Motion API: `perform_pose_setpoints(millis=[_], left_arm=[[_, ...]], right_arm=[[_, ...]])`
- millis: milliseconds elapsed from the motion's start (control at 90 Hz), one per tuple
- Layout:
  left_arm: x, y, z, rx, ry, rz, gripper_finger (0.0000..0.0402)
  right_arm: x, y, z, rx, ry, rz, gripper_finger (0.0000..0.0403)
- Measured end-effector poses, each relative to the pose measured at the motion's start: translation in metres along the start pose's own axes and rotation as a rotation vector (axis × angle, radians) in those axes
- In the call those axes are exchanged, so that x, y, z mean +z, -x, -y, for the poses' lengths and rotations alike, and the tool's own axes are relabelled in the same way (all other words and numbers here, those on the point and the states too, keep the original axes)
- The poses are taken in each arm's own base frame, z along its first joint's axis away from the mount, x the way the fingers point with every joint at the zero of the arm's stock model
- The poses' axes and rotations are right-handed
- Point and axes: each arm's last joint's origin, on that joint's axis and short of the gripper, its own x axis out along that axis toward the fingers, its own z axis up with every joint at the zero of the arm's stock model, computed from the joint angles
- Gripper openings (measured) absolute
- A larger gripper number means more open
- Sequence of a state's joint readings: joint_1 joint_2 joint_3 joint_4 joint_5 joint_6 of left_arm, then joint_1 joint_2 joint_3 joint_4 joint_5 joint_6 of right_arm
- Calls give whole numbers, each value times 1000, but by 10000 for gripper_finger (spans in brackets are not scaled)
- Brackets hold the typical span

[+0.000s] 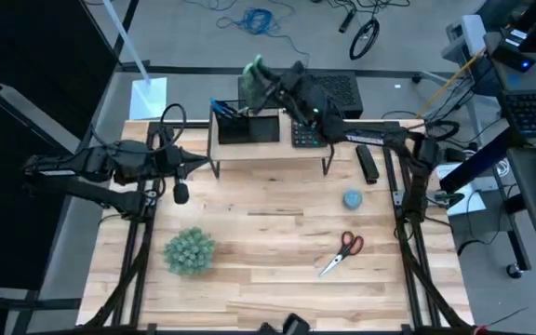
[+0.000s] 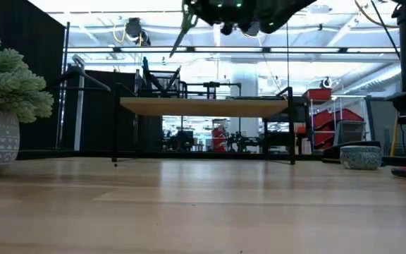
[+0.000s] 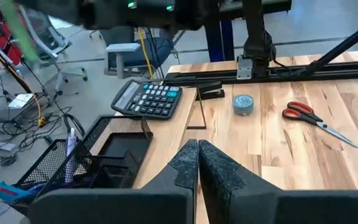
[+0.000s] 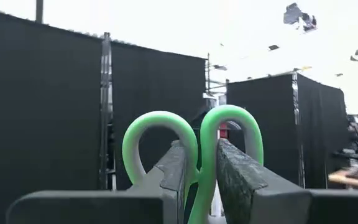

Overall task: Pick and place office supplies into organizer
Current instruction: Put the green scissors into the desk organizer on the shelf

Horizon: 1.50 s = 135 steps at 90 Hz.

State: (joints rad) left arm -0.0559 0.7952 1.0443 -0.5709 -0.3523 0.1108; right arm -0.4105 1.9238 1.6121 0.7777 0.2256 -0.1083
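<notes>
My right gripper (image 4: 201,149) is shut on the green-handled scissors (image 1: 252,70) high above the far left of the wooden riser (image 1: 268,154). The black mesh organizer (image 1: 247,126) stands on the riser with blue pens (image 1: 221,110) in its cup. It also shows in the left wrist view (image 3: 104,149). Red-handled scissors (image 1: 342,251) lie flat on the table toward the right. My left gripper (image 3: 197,146) hovers shut at the table's left (image 1: 194,166), pointing right and holding nothing. My right gripper pinches the green scissors between its two fingers where the two handle loops meet (image 4: 204,168). The loops (image 4: 160,124) stick out past the fingertips. The blades (image 2: 178,37) slant downward below the gripper. The scissors are lifted clear, well above the riser.
A black calculator (image 1: 307,135) sits on the riser beside the organizer. On the table lie a black stapler (image 1: 368,163) and a small round grey-blue object (image 1: 353,198). The fuzzy green plant (image 1: 190,251) stands near left. The bare wood in the middle (image 1: 268,242) is free.
</notes>
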Motion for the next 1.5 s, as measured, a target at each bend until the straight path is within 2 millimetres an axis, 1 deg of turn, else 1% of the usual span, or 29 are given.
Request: perform_pose_setpoints(millis=[67,133,256,533,622,767,833,944,1044,1233,1400,1500], left_arm=[[0,0,0,0,1,1,0],[0,0,0,0,1,0,0],[-1,1,0,-2,-4,-12,0],[-1,1,0,-2,-5,-12,0],[-1,1,0,-2,-5,-11,0],[-1,1,0,-3,-5,-11,0],[-1,1,0,-3,-5,-12,0],[-1,1,0,-3,-5,-11,0],[-1,1,0,-3,-5,-11,0],[-1,1,0,-3,-5,-11,0],[-1,1,0,-3,-5,-11,0],[-1,1,0,-3,-5,-11,0]], right_arm=[[-1,-13,1,-6,48,-11,45],[-3,-24,5,-14,83,-70,45],[-13,-32,9,-15,122,-185,45],[-29,-28,9,11,159,-350,45],[-37,-28,8,33,163,-379,45],[-66,-27,3,74,172,-454,45],[-74,-26,2,79,172,-467,45],[-80,-27,1,80,173,-468,45],[-81,-26,1,81,174,-476,47],[-82,-26,1,78,175,-481,79],[-88,-24,1,83,184,-522,122],[-89,-24,1,86,187,-528,149]])
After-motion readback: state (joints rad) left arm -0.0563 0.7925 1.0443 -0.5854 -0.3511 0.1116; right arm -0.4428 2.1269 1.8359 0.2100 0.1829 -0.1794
